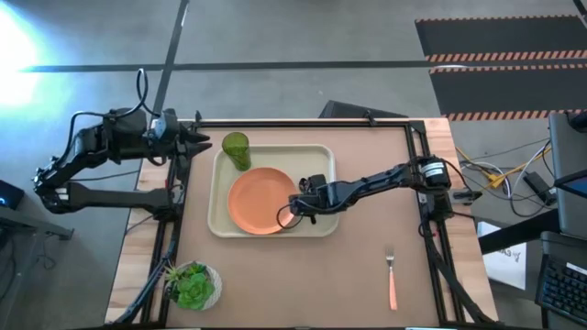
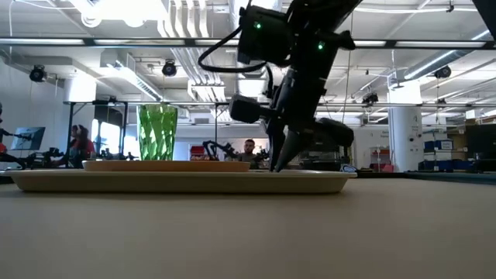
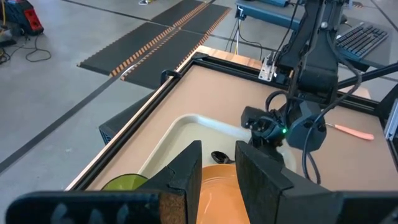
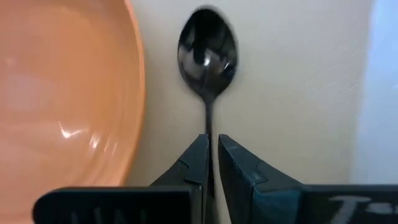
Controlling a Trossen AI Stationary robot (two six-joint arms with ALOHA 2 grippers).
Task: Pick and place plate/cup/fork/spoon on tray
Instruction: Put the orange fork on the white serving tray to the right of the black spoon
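Tray (image 1: 316, 154): cream, beneath the right gripper (image 4: 212, 163), carrying plate, cup and spoon. Plate (image 4: 62, 93): orange, just beside the right gripper's fingers, alongside the spoon. Cup (image 1: 236, 148): green, beyond the plate, nearer the left gripper (image 3: 217, 171), which waits half open and empty at the tray's far corner. Fork (image 1: 392, 278): on the surface, well apart, nearer the right arm. Spoon (image 4: 207, 56): lying on the tray, handle running straight back between the right gripper's fingers, bowl ahead of them; fingers nearly closed around the thin handle, seemingly just loosening.
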